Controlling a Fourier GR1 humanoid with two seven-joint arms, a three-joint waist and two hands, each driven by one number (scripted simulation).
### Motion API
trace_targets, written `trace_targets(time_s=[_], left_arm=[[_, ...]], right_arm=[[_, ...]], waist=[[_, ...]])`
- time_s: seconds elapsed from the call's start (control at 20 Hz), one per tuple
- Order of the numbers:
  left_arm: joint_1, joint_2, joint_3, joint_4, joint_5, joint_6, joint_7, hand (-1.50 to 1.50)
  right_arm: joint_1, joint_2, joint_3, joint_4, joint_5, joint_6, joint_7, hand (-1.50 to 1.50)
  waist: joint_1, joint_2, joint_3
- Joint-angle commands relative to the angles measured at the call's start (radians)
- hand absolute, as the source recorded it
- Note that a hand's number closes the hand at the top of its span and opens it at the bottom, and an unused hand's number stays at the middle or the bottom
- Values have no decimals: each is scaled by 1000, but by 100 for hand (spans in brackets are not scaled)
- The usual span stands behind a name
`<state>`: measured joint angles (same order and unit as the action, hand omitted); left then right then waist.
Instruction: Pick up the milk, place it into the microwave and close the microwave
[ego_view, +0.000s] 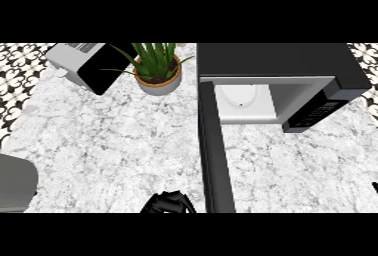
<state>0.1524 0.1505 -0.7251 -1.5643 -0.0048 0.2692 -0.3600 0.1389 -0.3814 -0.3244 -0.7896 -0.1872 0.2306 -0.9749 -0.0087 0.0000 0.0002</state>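
Left hand (168, 202) shows as a dark clump at the lower edge of the head view, cut off by that edge, and whether it is open or curled cannot be told from here. It holds nothing that can be seen. Just to its right, close but apparently not touching, stands the microwave door (215, 150), swung fully open so that it runs as a long black bar from beside the hand away to the microwave (273, 57). Beyond the far end of the door, ahead of the hand and to its right, the oven's pale cavity lies open, and no milk can be seen inside it, only the white floor and round turntable. The black keypad panel is further right again.

Well to the hand's left, a grey rounded object (15, 182) lies at the view's edge. Straight ahead of the hand, far across the marble counter (111, 140), stands a potted plant (157, 80), and left of that a white and black appliance (74, 60).

Far to the right, only a black sliver of the right hand (375, 187) shows at the edge; its state cannot be told.
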Motion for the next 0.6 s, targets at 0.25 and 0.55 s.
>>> trace_targets(time_s=[0.25,0.55], left_arm=[[-188,-81,-127,222,-58,-153,243,150],[-360,-148,-198,426,-8,-195,264,150]], right_arm=[[31,-76,2,3,-51,180,-62,-150],[53,-110,6,0,-64,211,-99,-150]], waist=[[-17,2,2],[-32,4,0]])
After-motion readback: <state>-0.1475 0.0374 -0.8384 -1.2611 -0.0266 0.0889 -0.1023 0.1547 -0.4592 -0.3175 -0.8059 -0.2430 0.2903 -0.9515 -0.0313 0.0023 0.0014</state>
